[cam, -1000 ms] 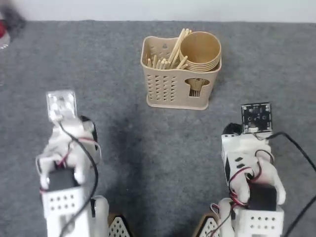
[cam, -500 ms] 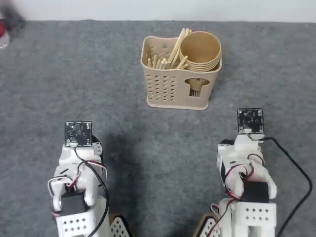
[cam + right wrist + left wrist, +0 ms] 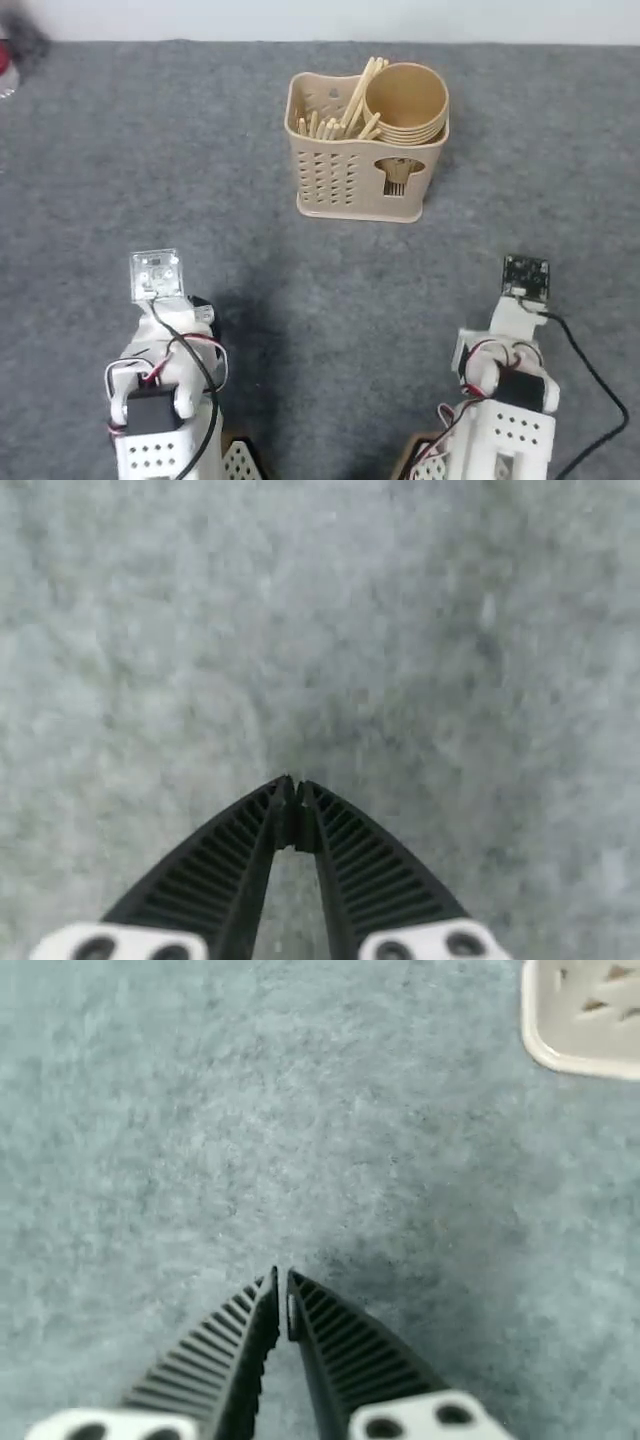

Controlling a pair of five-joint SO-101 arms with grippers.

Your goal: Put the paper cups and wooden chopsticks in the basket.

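Observation:
A beige perforated basket point(image 3: 362, 170) stands at the far middle of the grey carpeted table. A stack of paper cups point(image 3: 405, 100) sits in its right half and several wooden chopsticks point(image 3: 345, 108) stand in its left half. Both arms are drawn back at the near edge, far from the basket. My left gripper point(image 3: 281, 1288) is shut with nothing in it, just above the carpet; a corner of the basket point(image 3: 585, 1015) shows beyond it. My right gripper point(image 3: 290, 792) is shut and empty over bare carpet.
The left arm point(image 3: 160, 380) and the right arm point(image 3: 510, 390) are folded near the front edge. A wide stretch of grey carpet point(image 3: 330, 290) lies between them and the basket. A blurred object point(image 3: 8, 60) sits at the far left edge.
Both arms have pulled back toward the near edge over the last second. The basket and its contents have not moved.

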